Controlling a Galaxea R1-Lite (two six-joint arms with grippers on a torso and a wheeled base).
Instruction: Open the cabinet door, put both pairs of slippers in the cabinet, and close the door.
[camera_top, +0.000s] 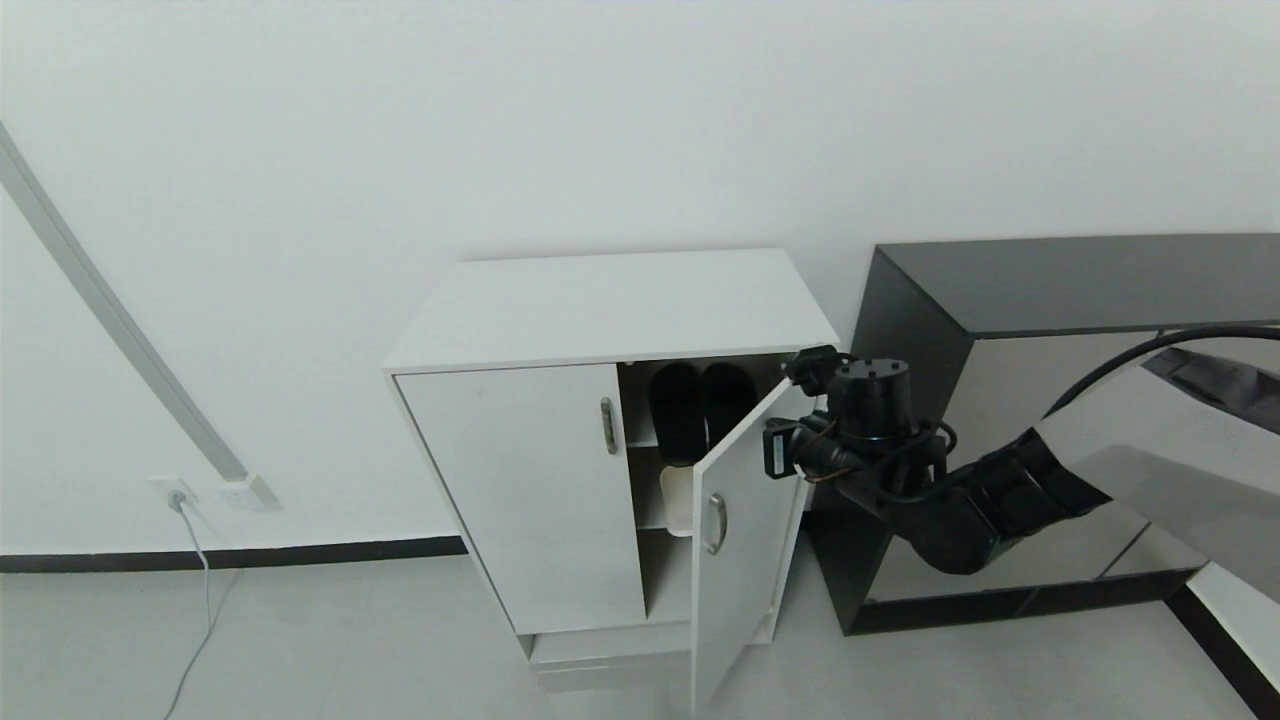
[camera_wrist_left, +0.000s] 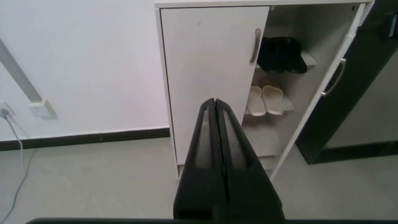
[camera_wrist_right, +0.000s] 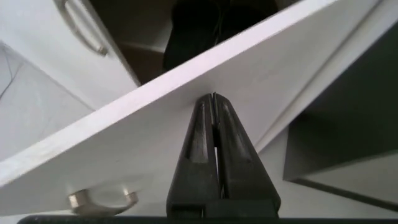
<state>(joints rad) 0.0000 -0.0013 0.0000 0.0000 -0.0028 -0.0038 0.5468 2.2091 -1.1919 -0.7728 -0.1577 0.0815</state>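
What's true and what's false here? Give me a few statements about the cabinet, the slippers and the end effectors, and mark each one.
1. The black slippers lie on the top shelf of the cabinet. True.
2. The white slippers sit on the floor. False: they are on the shelf below the black pair.
3. The right door is fully closed. False: it stands ajar.
4. The right end effector is shut, its tip at the right door's outer face. True.
5. The left end effector is wide open. False: it is shut, holding nothing, away from the cabinet.
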